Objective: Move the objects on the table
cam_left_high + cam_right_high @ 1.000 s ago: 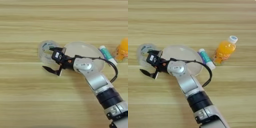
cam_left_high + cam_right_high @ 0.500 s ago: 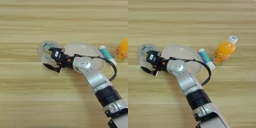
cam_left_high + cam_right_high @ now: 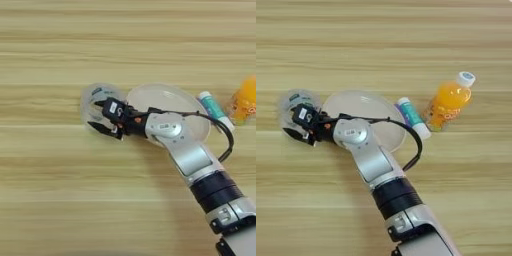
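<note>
The desk [image 3: 60, 200] fills the whole view, light wood w/ grain running side to side, no edge visible, so places are relative to the items. Biggest thing on it is the right arm [image 3: 192, 160], coming up from the bottom-right corner and stretched diagonally left across the middle. It passes right over the white oval plate [image 3: 363, 107], which lies flat about mid-desk; the arm hides the plate's near rim. Next, the orange-drink bottle [image 3: 448, 105] stands upright w/ its white cap on, toward the right side, well apart from the gripper. The glue stick [image 3: 413, 117] lies on its side between plate and bottle, just beside the plate's right rim and close to the bottle's base; can't tell if it touches either. Smallest group: the clear tape roll [image 3: 97, 100] lies flat just left of the plate, label up. The gripper [image 3: 104, 117] is at the roll, its two black fingers apart, one reaching over the roll's hollow centre, the other low at the near rim. Looks like it's straddling the roll's wall to pinch it, prob. the item picked first. Not clamped yet, as far as I can see.
</note>
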`<move>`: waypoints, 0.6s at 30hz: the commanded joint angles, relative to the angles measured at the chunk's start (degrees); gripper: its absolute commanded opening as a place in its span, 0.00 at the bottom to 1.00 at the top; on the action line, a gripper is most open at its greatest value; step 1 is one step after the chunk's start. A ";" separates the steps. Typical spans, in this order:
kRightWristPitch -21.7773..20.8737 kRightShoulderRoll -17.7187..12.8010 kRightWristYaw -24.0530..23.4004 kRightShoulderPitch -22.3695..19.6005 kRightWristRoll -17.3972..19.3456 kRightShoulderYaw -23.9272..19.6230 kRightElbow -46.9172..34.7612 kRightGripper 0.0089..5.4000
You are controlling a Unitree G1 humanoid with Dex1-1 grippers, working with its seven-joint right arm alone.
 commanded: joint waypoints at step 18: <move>-0.48 0.48 0.46 -2.14 1.04 -1.10 -1.97 0.33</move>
